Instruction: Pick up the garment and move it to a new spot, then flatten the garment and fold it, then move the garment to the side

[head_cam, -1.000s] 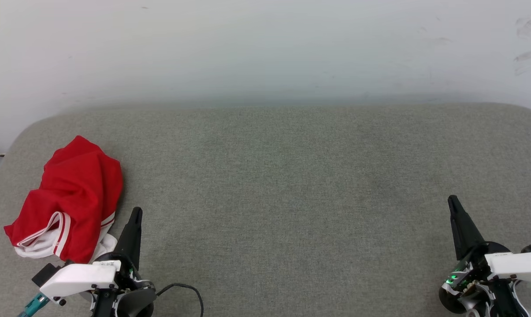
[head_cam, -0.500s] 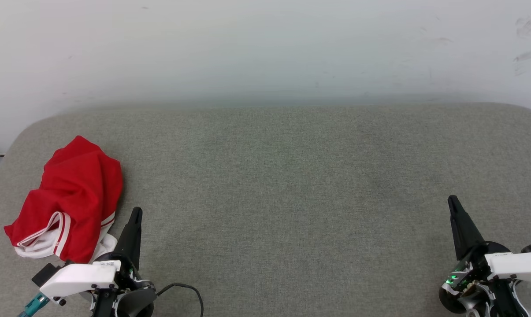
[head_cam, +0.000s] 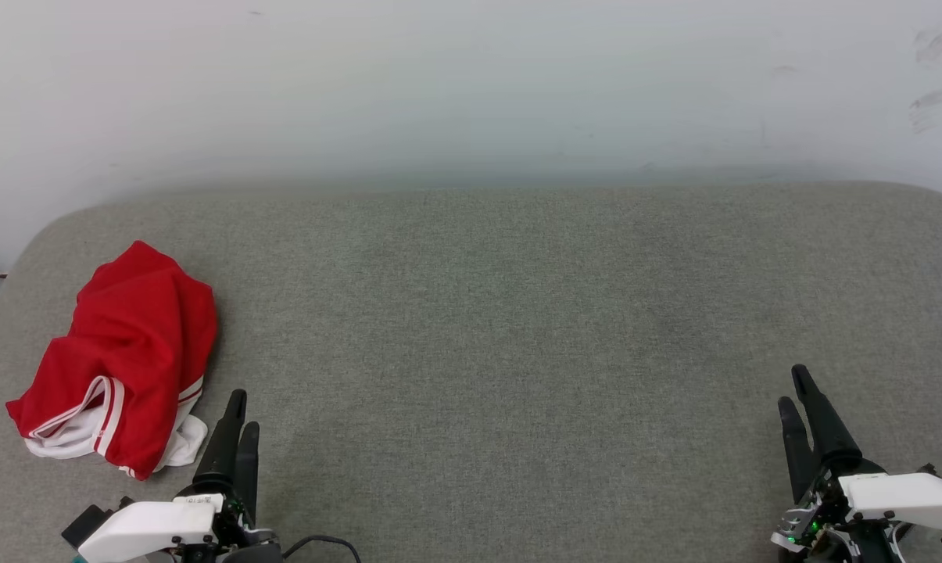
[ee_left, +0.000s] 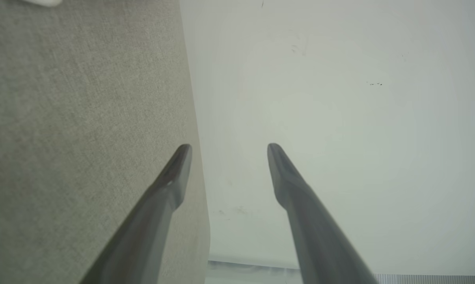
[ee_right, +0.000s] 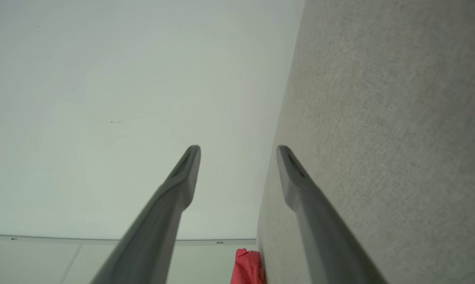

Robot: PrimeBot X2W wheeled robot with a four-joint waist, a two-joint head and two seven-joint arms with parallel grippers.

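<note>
The garment (head_cam: 127,356) lies crumpled in a red heap with white striped trim at the left end of the grey padded table (head_cam: 517,328). A red bit of the garment (ee_right: 247,268) also shows at the bottom of the right wrist view. My left gripper (head_cam: 243,408) stands open at the lower left, just right of the garment's near edge and not touching it. In the left wrist view my left gripper (ee_left: 226,152) holds nothing between its fingers. My right gripper (head_cam: 793,387) stands open at the lower right, far from the garment. The right gripper (ee_right: 239,154) is empty too.
A pale wall (head_cam: 471,86) rises behind the table's far edge. A black cable (head_cam: 326,541) loops by my left wrist at the near edge. The table's corners are rounded.
Both grippers have gone from shut to open, and both have drawn back toward the near edge. The garment lies as before.
</note>
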